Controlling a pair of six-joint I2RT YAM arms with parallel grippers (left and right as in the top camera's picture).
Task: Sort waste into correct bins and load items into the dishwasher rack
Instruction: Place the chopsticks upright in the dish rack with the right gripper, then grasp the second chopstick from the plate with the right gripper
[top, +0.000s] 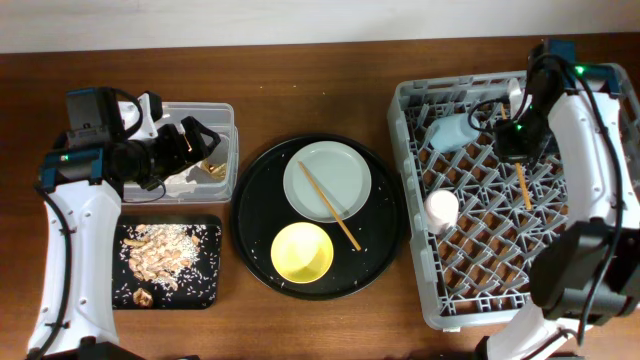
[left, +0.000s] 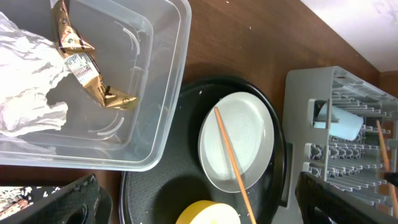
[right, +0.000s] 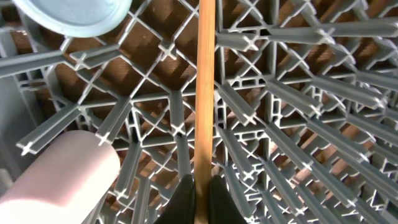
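My right gripper (right: 201, 200) is shut on a wooden chopstick (right: 205, 93) that hangs over the grey dishwasher rack (top: 470, 290), to the right of the light-blue cup (top: 453, 131) and the pink cup (top: 441, 208) in it. The second chopstick (top: 330, 205) rests across the pale plate (top: 327, 178), beside the yellow bowl (top: 302, 252). My left gripper (top: 197, 148) is open and empty over the clear tub (top: 225, 115), which holds the white napkin (left: 25, 87) and the gold-brown wrapper (left: 84, 62). Food scraps (top: 160, 252) lie in the shallow black tray (top: 205, 295).
Plate and bowl sit on a large round black tray (top: 255, 205) in the middle, with a few rice crumbs on it. Bare wooden table (top: 320, 110) shows between tub, tray and rack. The rack's upright pegs (right: 298, 99) surround the hanging chopstick.
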